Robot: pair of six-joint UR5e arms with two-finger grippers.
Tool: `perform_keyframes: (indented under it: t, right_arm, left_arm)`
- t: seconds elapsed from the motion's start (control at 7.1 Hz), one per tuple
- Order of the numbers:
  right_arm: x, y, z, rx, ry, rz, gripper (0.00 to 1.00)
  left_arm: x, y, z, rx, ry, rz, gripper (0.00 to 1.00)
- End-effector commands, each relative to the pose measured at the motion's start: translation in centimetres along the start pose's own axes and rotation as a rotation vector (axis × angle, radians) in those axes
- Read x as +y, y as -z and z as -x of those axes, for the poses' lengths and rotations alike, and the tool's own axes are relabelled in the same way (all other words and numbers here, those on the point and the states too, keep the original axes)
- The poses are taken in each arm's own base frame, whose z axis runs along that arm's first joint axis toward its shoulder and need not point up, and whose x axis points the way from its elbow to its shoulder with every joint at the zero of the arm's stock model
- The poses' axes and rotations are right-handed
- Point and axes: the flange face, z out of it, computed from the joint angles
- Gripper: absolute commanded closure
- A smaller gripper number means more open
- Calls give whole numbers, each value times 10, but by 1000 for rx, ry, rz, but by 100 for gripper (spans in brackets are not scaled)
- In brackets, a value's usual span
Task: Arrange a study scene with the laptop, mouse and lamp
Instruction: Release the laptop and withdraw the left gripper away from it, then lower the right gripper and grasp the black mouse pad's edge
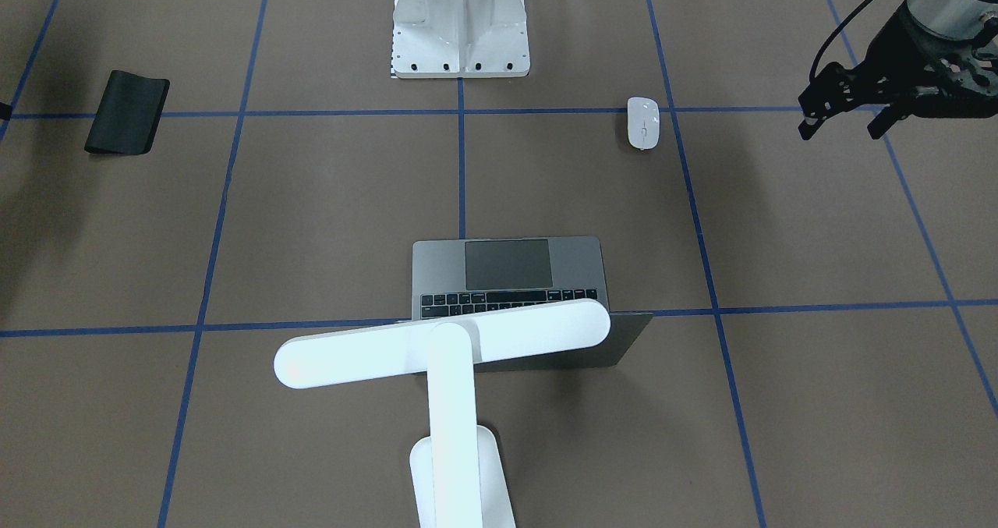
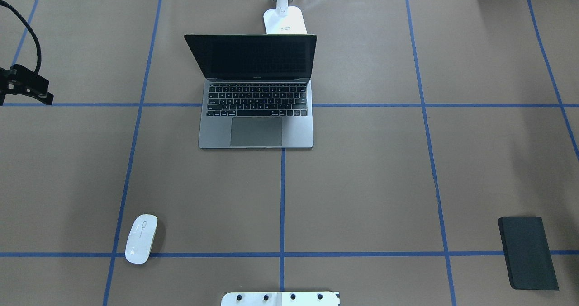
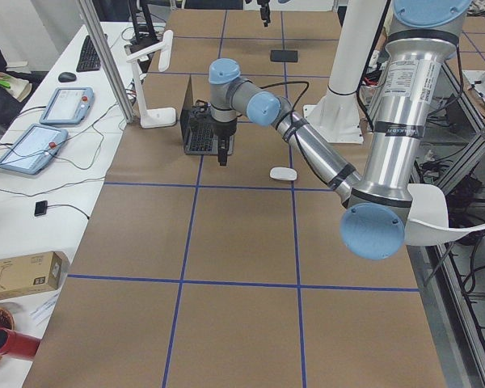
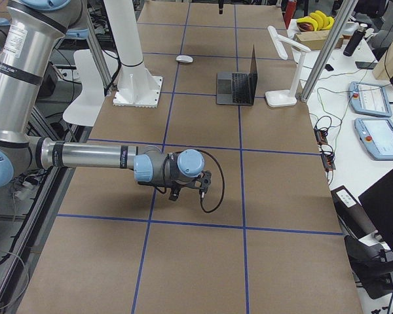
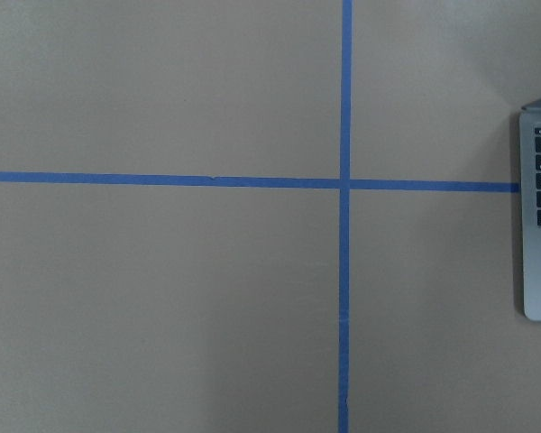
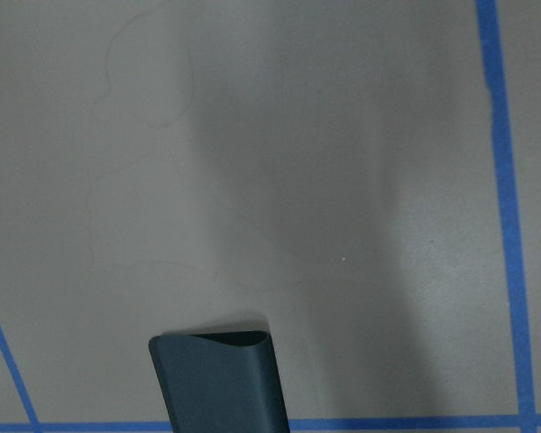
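Laptop: the thin space-grey metal laptop (image 2: 256, 116) sits mid-tabletop with its lid raised, dark screen and black keys facing the robot. This part looks done.

Lamp: the large glossy white T-shaped desk lamp (image 1: 440, 341) stands upright just behind the laptop, on the side away from the robot. Its long bar head reaches over the lid's top edge, so it also looks placed.

Mouse: the small flat white oval mouse (image 2: 141, 238) lies well apart from the laptop, on the robot's left and close to the white bolted metal pedestal (image 1: 460, 29). It rests across a blue tape line (image 2: 282, 197) and nothing is touching it.

Mouse pad: the black rectangular mouse pad (image 2: 528, 252) lies at the opposite end, on the robot's right. One end shows in the right wrist view.

Left pincer: the left pincer (image 1: 842, 122) hangs above bare brown tabletop (image 2: 362, 184) off the laptop's left side. Its fingers are spread and nothing is between them.

Right pincer: the right pincer (image 4: 183, 190) shows in the exterior right and left views, low over the tabletop near the pad. It is wide open and holds nothing.

Progress: two of three items appear set. The mouse is probably the remaining job — it needs bringing beside the laptop, perhaps with the pad.
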Motion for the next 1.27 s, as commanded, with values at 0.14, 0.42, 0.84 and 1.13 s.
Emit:
perform_keyframes:
  t: [0.14, 0.42, 0.84, 1.13]
  right_arm:
    - [9, -33, 7, 18, 61, 72, 0]
    - [15, -50, 14, 27, 98, 119, 0]
    - [17, -63, 29, -8, 123, 175, 0]
    - [18, -71, 32, -10, 127, 201, 0]
  left_arm:
    - [5, 0, 6, -4, -46, 5, 1]
    - [7, 2, 4, 1, -57, 1, 1]
    - [8, 6, 9, -2, -77, -5, 1]
    - [11, 6, 11, -1, -78, -4, 1]
